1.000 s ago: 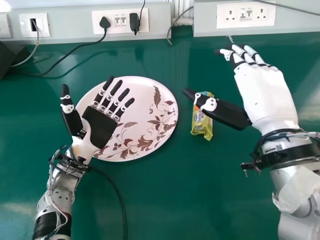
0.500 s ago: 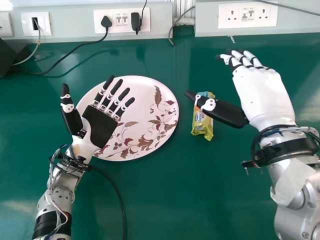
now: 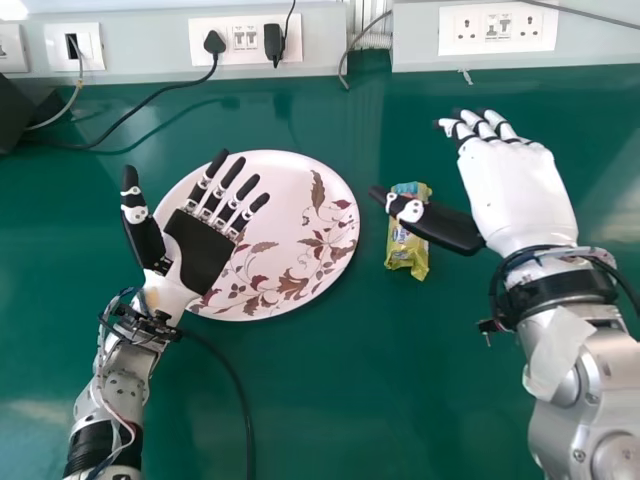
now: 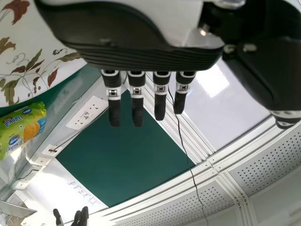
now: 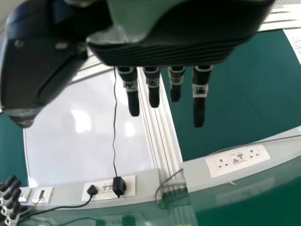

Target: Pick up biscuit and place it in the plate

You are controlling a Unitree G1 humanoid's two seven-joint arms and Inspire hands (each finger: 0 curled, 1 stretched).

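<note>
In the head view my left hand (image 3: 200,255) is palm up with straight fingers, over the left part of the floral plate (image 3: 300,285). My right hand (image 3: 515,195) is to the right of the biscuit packet (image 3: 408,250), palm down and fingers extended; its thumb reaches across the packet's upper part, hiding a bit of it. Whether the thumb touches the packet cannot be told. The left wrist view has my left hand (image 4: 141,52) with fingers straight, the plate (image 4: 42,52) and the yellow-green biscuit packet (image 4: 21,127). My right hand (image 5: 164,52) is open in the right wrist view.
The green table (image 3: 330,400) ends at a wall trunking with sockets (image 3: 497,30). A black plug (image 3: 214,42) has its cable running down onto the table at the back left. A dark object (image 3: 15,115) stands at the far left edge.
My right hand and forearm have shifted slightly left and toward the near side in the head view. The left hand, plate and packet have kept their places.
</note>
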